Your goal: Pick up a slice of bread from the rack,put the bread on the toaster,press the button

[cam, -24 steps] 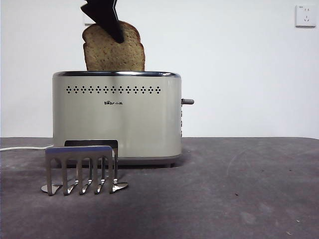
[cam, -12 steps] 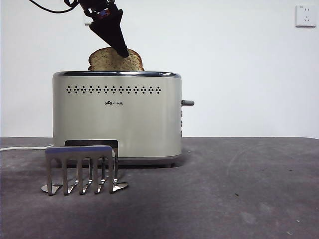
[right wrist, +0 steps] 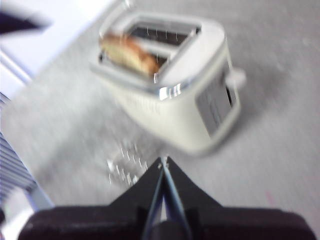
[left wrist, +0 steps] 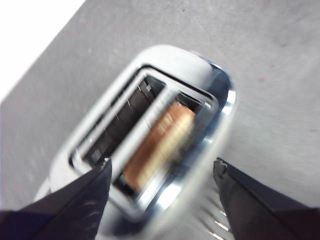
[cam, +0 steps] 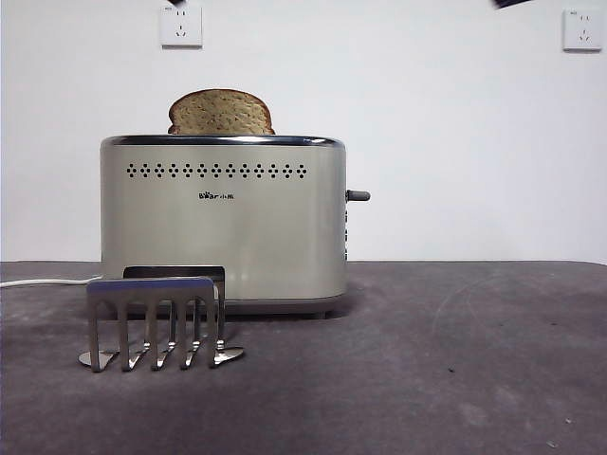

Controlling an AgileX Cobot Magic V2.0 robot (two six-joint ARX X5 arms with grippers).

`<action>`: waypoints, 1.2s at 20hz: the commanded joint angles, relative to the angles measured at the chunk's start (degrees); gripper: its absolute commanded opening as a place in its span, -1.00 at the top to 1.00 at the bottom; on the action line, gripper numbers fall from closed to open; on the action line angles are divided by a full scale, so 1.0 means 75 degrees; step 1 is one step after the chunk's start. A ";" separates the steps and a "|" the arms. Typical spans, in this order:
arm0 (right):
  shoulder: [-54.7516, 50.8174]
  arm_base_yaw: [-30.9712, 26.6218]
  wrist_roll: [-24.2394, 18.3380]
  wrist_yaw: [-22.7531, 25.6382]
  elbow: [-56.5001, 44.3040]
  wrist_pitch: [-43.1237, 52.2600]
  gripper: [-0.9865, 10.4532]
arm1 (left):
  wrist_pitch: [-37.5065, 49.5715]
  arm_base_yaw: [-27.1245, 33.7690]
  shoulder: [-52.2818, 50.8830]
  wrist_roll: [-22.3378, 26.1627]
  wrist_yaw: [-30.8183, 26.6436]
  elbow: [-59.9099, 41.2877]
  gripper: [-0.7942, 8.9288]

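Observation:
The slice of bread stands in a slot of the cream toaster, with only its domed top above the chrome rim. The metal rack stands without any bread in front of the toaster's left part. The grey button sticks out of the toaster's right side. My left gripper is open high above the toaster and the bread. My right gripper is shut and holds nothing, off to the side above the table, facing the toaster, the bread and the button.
A white cable runs off left behind the rack. Two wall sockets sit on the white wall behind. Black arm tips show at the top edge. The dark table stretches to the right of the toaster.
The bread sank deeper into the slot. The left gripper let go of it and rose out of the front view. A black tip appeared at the top right.

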 commanded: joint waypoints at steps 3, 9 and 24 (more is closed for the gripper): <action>0.1244 0.0341 0.1641 -0.0067 -0.0003 0.2224 0.85 | -0.0755 -0.0009 -0.0898 -0.0801 0.0061 -0.0035 0.13; 0.3276 0.0749 0.2302 0.0020 0.0673 0.3666 0.85 | -0.1556 -0.0020 -0.1655 -0.1215 0.0303 -0.0035 0.13; 0.5759 0.0828 0.2270 0.0219 0.1941 0.3920 0.85 | -0.1929 -0.0020 -0.1725 -0.1408 0.1055 -0.0035 0.13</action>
